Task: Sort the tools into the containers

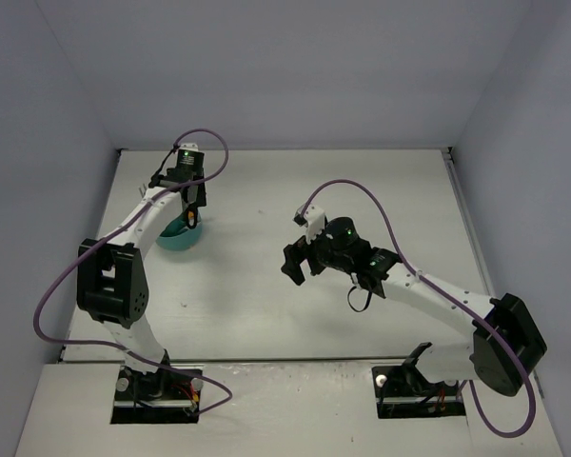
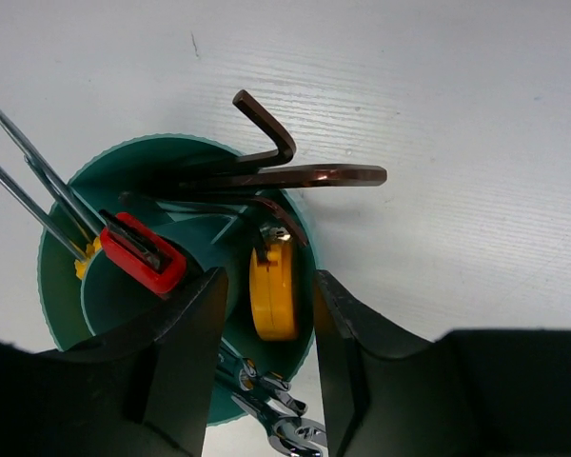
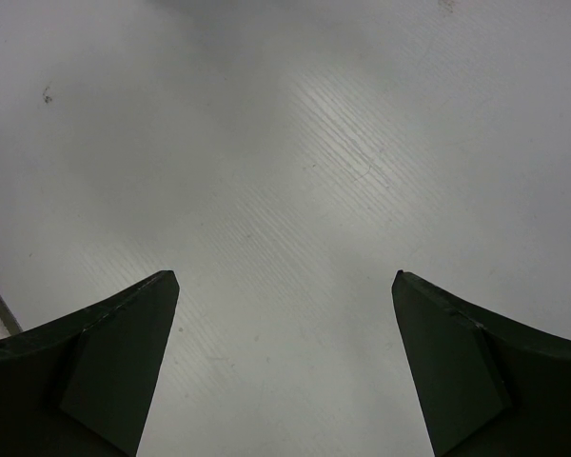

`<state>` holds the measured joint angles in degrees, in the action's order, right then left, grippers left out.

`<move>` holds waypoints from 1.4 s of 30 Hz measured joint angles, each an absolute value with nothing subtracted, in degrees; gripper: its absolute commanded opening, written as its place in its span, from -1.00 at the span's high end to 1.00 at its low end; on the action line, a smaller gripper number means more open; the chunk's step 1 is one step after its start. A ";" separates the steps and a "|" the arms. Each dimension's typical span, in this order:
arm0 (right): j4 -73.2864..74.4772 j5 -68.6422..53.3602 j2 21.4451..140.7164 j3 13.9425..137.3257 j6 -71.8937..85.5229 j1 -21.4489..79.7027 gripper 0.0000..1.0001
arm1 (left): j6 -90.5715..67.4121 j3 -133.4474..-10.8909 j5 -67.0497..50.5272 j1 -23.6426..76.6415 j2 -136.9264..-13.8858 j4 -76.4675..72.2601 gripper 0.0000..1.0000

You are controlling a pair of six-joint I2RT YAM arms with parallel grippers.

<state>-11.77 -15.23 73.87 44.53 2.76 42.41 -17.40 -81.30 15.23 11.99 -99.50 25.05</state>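
One teal tub holds every tool in sight, and it sits on the white table at the far left, under the left arm. The left gripper hangs directly over the tub with its jaws released. They stand on either side of a yellow tape measure, with a sliver of gap on each side, so nothing is grasped. That tape measure stands in an outer compartment just right of the central cup. A red-and-black folding knife leans in what seems to be the central cup (the near finger hides its lower end). Dark hex keys lie across the far rim, their long legs reaching down into the tub and one short leg cocked upward. Thin silver shafts slant out over the left rim. Silver wrenches show at the near edge, between the fingers. The right gripper is well apart from the tub, near mid-table, jaws spread wide over bare surface and holding nothing.
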 measured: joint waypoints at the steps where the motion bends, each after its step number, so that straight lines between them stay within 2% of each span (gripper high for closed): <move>1: -11.77 -15.21 73.87 44.53 2.76 42.41 -0.88 | -17.43 -81.30 14.82 11.99 -99.27 25.13 0.19; 9: -10.83 -11.58 72.03 44.53 3.36 42.18 -1.00 | -18.44 -83.82 9.59 14.00 -90.44 28.76 -0.02; 16: -5.40 0.01 61.18 45.05 6.43 40.32 -1.00 | -18.44 -85.17 9.60 17.12 -73.57 32.02 -0.22; 29: 1.98 25.53 33.96 46.57 10.17 39.31 -1.00 | -16.12 -64.90 27.34 16.43 -29.96 39.92 -0.46; 35: 4.21 30.34 30.95 46.11 11.19 39.33 -1.00 | -16.67 -57.22 32.12 16.40 -21.36 41.87 -0.54; 42: 6.43 32.70 30.93 44.40 12.00 39.33 -1.00 | -18.94 -50.84 33.76 16.40 -17.80 43.36 -0.55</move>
